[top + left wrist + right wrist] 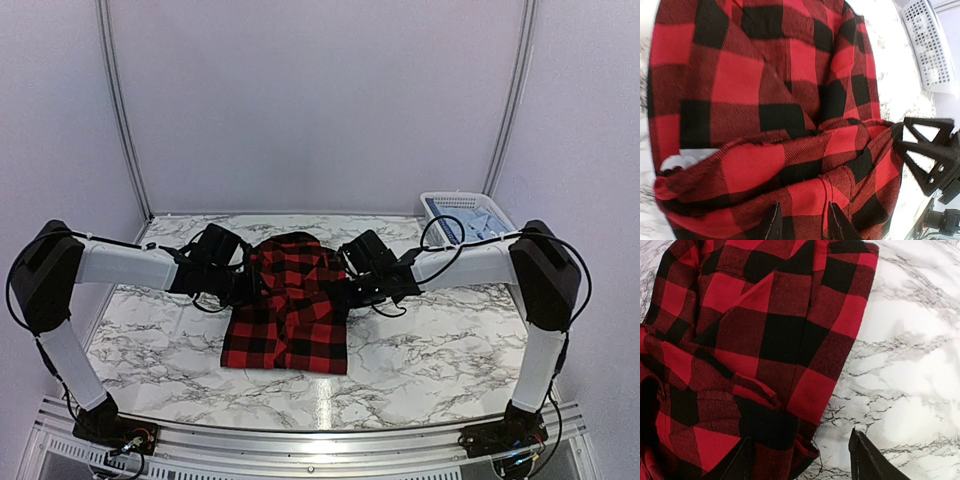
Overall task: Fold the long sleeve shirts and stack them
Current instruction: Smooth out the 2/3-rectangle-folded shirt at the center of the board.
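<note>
Shirt: red-and-black check shirt (288, 305) lies folded mid marble table (440, 350).
Handling: soft, light, floppy (grip doubled edges).
Left gripper (804, 212): astride a fold, perhaps pinching; unclear.
Right gripper (801, 440): spread wide.

No writing, brand, number or sign can be read in any of the views. The one thing that looks like a label is a small white tag (687, 159) tucked in a fold of the red-and-black buffalo-check cloth shirt (750, 80), at about nine o'clock in the left wrist view (its face shows plain white, any print too small or washed out to make out). The white plastic lattice basket (929, 47), at two o'clock there, shows only its grid of holes.
</note>
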Available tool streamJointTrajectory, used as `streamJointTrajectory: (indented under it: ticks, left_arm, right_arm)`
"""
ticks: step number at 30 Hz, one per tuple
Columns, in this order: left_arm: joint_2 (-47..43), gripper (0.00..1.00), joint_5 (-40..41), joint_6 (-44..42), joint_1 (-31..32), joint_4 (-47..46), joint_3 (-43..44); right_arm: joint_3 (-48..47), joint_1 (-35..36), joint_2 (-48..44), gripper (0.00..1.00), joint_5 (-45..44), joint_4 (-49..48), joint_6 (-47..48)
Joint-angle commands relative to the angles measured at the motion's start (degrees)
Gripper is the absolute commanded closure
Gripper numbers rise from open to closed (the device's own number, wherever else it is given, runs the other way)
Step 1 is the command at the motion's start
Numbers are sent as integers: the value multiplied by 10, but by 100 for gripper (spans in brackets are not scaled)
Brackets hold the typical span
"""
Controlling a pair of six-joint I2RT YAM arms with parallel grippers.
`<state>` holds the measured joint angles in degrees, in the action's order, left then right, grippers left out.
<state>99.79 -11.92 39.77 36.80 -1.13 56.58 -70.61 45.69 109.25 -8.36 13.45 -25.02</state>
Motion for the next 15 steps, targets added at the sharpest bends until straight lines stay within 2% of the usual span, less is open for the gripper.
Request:
streamJointTrajectory:
  ticks: [1, 5, 15]
  left_arm:
    - [-20, 67, 9, -23, -20, 31, 14]
    - [-5, 69, -2, -34, -26, 41, 36]
    - [8, 71, -2, -36, -27, 51, 58]
  right_arm:
    - [13, -5, -30, 39, 45, -36, -17]
    - [6, -6, -26, 40, 51, -42, -11]
    - [-52, -5, 24, 55, 47, -24, 19]
